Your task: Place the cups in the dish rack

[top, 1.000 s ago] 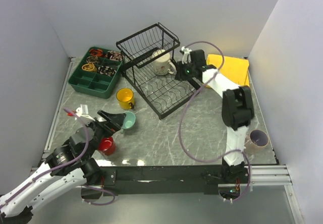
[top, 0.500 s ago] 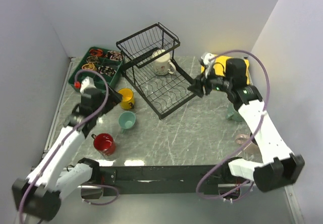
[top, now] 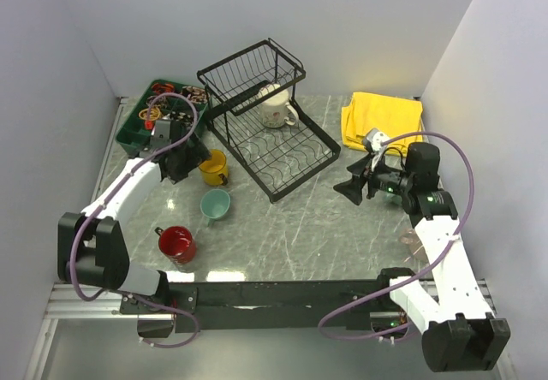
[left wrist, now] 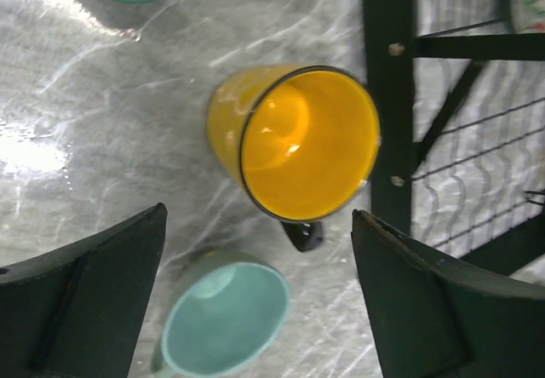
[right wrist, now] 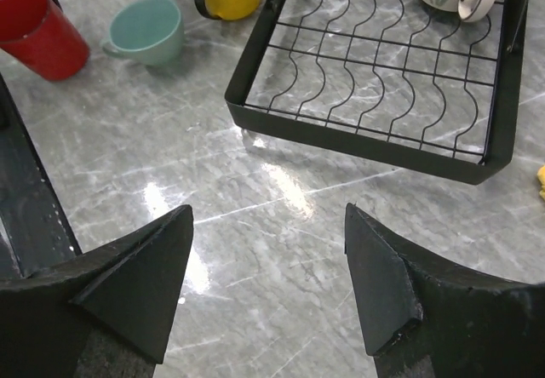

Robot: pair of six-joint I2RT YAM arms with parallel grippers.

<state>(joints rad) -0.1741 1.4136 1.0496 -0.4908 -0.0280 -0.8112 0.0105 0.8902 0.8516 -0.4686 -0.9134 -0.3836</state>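
A: Bench note, left side first. How do the left jaws stand?

B: Spread wide, nothing held. They hang over the yellow mug (top: 212, 166), and in the wrist view the mug sits between the two fingers. I cannot tell whether either finger touches it.

A: Where is that mug?

B: Upright on the desk (top: 325, 226), mouth up, just left of the dish rack (top: 304, 173) by its near-left rail. I can't say if mug and rail touch. The handle points to the near side, toward the small teal mug (top: 215, 204), which stands apart from it and closer to us.

A: And the right jaws?

B: Also wide open and empty. They are over bare desk, right of the rack's near corner and well apart from every mug.

A: How many are loaded?

B: One. The cream mug (top: 276, 106) is on the slotted tray at its far end, under the raised basket. I can't judge its lean from here. The red mug (top: 178, 243) is out on the desk, near left, closer to us than the teal one.

A: Other items?

B: The green compartment tray (top: 154, 136) is at the far left with small bits in its far compartments. A yellow cloth (top: 381, 119) lies far right, beyond the rack.
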